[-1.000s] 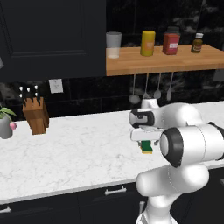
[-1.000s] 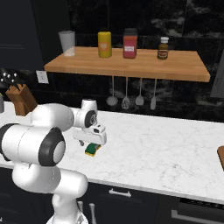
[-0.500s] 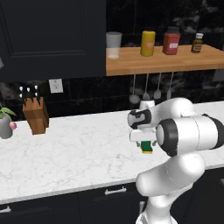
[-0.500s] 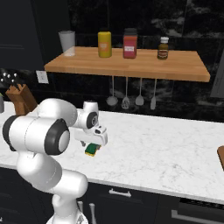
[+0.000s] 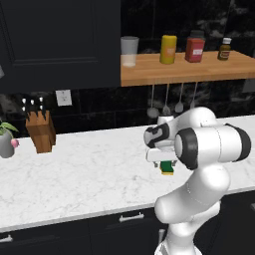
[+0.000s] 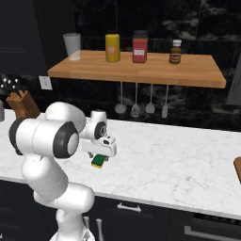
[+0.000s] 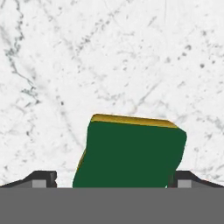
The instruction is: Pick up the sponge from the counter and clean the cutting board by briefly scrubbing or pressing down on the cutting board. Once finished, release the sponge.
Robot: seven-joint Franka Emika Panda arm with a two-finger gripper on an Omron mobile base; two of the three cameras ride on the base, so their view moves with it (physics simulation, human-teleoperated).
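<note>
Still at the pick-up step, by the look of it. Fingers [image 7: 112,180] spread wide, one tip on each side of the sponge [image 7: 130,155], not yet closed on it. Sponge lay green side up on the white worktop [image 5: 84,174], directly beneath the hand. Next move likely called for: lowering slightly, squeezing across the foam, then lifting clear. Cutting board [image 6: 238,168] seen as a brown sliver at the far edge of the right base view, well apart from the sponge, so a long carry across open marble judged necessary. Nothing in the way beside the sponge. Knife block [image 5: 41,130] and a small potted plant [image 5: 6,141] well away from the sponge on the other side. Above the sponge, a wooden shelf [image 6: 141,70] bearing jars, with utensils [image 6: 141,101] hanging beneath; clearance looked ample.
</note>
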